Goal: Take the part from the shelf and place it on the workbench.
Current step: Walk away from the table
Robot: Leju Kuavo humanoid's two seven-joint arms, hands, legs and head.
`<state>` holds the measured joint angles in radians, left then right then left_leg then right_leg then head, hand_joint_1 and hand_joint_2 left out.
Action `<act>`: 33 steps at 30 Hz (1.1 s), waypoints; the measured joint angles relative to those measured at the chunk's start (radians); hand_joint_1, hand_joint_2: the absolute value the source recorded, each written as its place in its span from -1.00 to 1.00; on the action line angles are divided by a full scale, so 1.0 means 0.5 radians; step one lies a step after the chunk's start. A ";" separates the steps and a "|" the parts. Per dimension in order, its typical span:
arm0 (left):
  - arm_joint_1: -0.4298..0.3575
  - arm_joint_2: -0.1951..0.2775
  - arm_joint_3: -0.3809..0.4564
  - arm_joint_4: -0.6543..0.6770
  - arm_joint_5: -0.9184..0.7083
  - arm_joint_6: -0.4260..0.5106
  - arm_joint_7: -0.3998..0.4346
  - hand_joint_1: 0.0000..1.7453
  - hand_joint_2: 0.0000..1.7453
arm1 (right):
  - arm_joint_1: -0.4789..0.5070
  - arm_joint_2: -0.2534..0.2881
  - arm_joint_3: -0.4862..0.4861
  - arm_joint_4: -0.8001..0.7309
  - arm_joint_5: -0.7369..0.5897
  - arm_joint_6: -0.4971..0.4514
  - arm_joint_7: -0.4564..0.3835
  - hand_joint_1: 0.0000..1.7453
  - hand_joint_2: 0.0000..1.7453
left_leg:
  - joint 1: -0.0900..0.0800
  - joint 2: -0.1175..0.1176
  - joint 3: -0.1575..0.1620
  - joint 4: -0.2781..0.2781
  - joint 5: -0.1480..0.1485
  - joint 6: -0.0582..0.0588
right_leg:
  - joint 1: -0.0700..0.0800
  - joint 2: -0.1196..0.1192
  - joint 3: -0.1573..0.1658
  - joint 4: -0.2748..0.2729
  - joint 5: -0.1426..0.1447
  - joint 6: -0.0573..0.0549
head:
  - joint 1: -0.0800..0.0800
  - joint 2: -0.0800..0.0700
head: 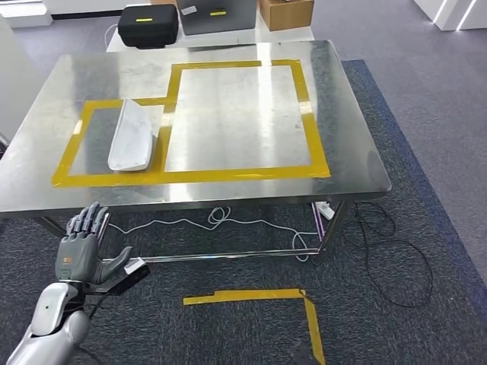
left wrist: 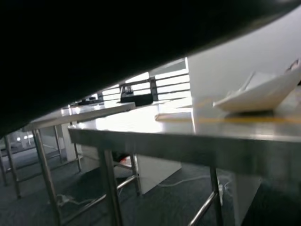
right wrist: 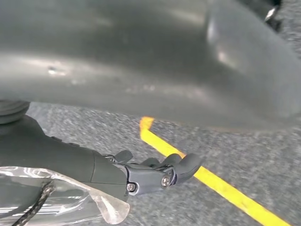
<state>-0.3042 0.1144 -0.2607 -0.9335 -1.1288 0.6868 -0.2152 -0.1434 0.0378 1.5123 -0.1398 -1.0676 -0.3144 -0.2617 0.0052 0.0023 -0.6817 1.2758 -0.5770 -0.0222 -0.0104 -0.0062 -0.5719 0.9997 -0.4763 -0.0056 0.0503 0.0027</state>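
The white curved part (head: 132, 137) lies on the steel workbench (head: 350, 144), inside the smaller left rectangle of yellow tape (head: 77, 137). My left hand (head: 81, 247) hovers in front of and below the bench's front edge, fingers spread, holding nothing. The left wrist view looks along the bench top from low down, with the part (left wrist: 259, 92) resting flat near the edge. My right hand (right wrist: 156, 172) hangs over the carpet above a yellow floor line (right wrist: 213, 183), fingers stretched out and holding nothing.
Behind the bench, a white table carries a black case (head: 148, 24), a grey case (head: 217, 15) and a cardboard box (head: 286, 11). Cables (head: 218, 220) and a power strip (head: 326, 209) lie under the bench. Yellow tape (head: 259, 296) marks the carpet.
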 joint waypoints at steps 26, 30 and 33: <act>0.358 -0.357 0.307 1.126 0.448 -0.612 0.107 -1.00 -1.00 | 0.053 -0.009 0.043 0.002 -0.062 -0.004 0.039 -1.00 -1.00 | -0.020 -0.002 0.017 -0.400 0.215 0.034 | 0.002 0.007 0.191 -0.073 -0.109 0.005 | 0.010 0.000; 0.448 -0.406 0.374 1.256 0.479 -0.709 0.214 -1.00 -1.00 | 0.058 -0.009 0.043 0.001 -0.071 -0.003 0.035 -1.00 -1.00 | -0.003 -0.002 -0.045 0.043 -0.031 0.004 | 0.006 -0.002 0.086 -0.051 -0.024 -0.001 | 0.004 0.000; 0.470 -0.422 0.408 1.310 0.482 -0.732 0.239 -1.00 -1.00 | 0.057 -0.009 0.043 0.002 -0.072 -0.004 0.035 -1.00 -1.00 | 0.002 -0.002 0.197 -0.193 0.100 0.016 | 0.006 -0.013 -0.011 -0.016 0.024 0.011 | 0.004 0.000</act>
<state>-0.0692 -0.0967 -0.0566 -0.2785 -0.8879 0.3209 -0.0958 -0.1149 0.0332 1.5336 -0.1390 -1.1033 -0.3162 -0.2443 0.0063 0.0013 -0.5832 1.1793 -0.5268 -0.0142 -0.0072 -0.0127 -0.5773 0.9916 -0.4641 -0.0001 0.0525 0.0027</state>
